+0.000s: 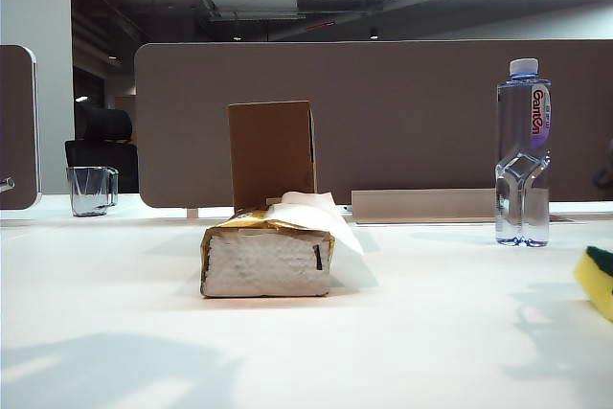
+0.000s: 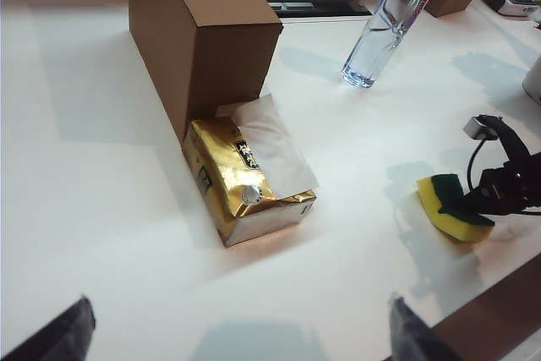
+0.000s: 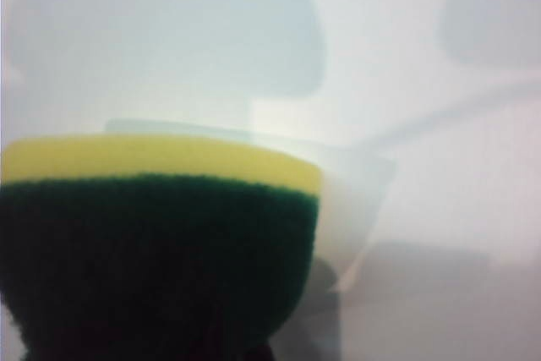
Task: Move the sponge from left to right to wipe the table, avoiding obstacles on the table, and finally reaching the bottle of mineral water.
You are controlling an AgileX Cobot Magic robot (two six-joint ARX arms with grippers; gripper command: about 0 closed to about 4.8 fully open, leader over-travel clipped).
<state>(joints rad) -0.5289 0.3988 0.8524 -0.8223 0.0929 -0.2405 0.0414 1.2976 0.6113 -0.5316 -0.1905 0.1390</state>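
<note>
**Sponge held at the right edge, obstacles in the middle**

The tissue pack [image 1: 268, 258] lies mid-table [image 1: 115, 323], touching the box [image 1: 272, 154] behind it; a mug [image 1: 92, 189] stands far left. The bottle [image 1: 523, 155] stands well right. The right gripper [image 2: 494, 196] is clamped on the sponge [image 2: 450, 206], near the table's front edge. The left gripper [image 2: 237, 336] stands wide, holding nothing. Free room lies between sponge and bottle.

left gripper [image 2: 237, 331]: two dark, near-black fingertips [image 2: 63, 331], blunt and tapering, at the lower left and lower right of the left wrist frame, set wide apart
right gripper [image 2: 473, 205]: black, angular body at the right edge of the left wrist frame, fingers pressed together
cable: thin black wire looping up from the right gripper
connector: small grey-silver block at the cable's upper end
markings: none legible
</note>
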